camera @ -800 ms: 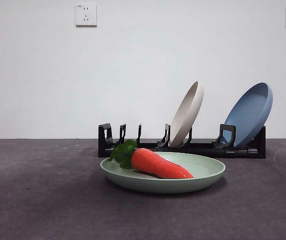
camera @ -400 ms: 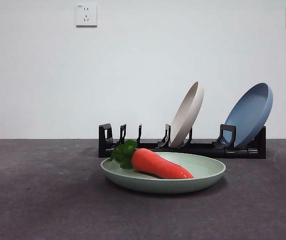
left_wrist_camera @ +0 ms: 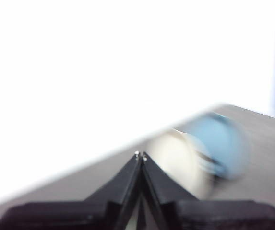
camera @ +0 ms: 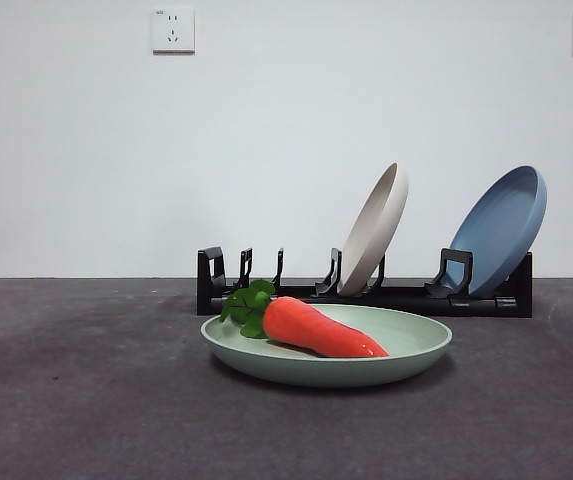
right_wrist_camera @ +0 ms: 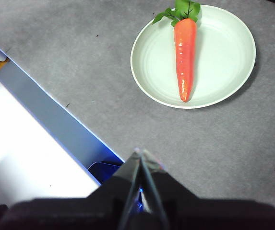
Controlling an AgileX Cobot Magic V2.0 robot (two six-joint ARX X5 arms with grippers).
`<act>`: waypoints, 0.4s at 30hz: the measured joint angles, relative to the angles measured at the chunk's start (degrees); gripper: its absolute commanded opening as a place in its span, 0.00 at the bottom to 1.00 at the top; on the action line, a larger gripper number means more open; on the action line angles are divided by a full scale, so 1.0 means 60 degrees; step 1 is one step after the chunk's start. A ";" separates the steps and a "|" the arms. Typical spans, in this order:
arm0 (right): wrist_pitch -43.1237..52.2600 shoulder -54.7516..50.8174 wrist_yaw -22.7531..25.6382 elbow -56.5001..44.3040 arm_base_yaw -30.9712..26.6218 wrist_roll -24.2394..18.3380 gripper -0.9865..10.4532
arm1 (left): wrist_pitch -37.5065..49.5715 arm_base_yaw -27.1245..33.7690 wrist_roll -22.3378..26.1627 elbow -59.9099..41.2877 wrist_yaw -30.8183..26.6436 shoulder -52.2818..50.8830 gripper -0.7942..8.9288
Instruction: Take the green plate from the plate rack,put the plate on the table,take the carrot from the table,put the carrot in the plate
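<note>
The green plate [camera: 406, 345] [right_wrist_camera: 221, 52] lies flat on the dark grey table [camera: 76, 400], in front of the black plate rack [camera: 296, 295]. The orange carrot [camera: 321, 330] [right_wrist_camera: 185, 57] rests inside the plate, its green leaves at the plate's rim. My right gripper [right_wrist_camera: 141, 154] is shut and empty, high above the table and well clear of the plate. My left gripper [left_wrist_camera: 140, 155] is shut and empty too, and its blurred view takes in the rack's two plates from afar. Neither arm shows in the front view.
A cream-beige plate [camera: 374, 230] [left_wrist_camera: 175, 160] and a dusty blue plate [camera: 501, 228] [left_wrist_camera: 223, 143] stand tilted in the rack. Several rack slots on the left stand bare. A white wall with sockets rises behind. A white and blue edge [right_wrist_camera: 41, 124] borders the table in the right wrist view.
</note>
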 measured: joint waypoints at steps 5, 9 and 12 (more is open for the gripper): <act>0.0000 0.0000 0.0000 0.0000 0.0000 0.0000 0.09 | 0.1818 0.2153 0.0514 -0.2375 -0.0131 -0.1971 0.08; 0.0004 0.0000 0.0000 0.0000 0.0000 0.0000 0.09 | 0.3067 0.3220 0.0685 -0.4408 -0.0120 -0.3504 0.08; 0.0004 0.0000 0.0000 0.0000 0.0000 0.0000 0.09 | 0.3304 0.3818 0.0729 -0.5949 -0.0117 -0.4339 0.08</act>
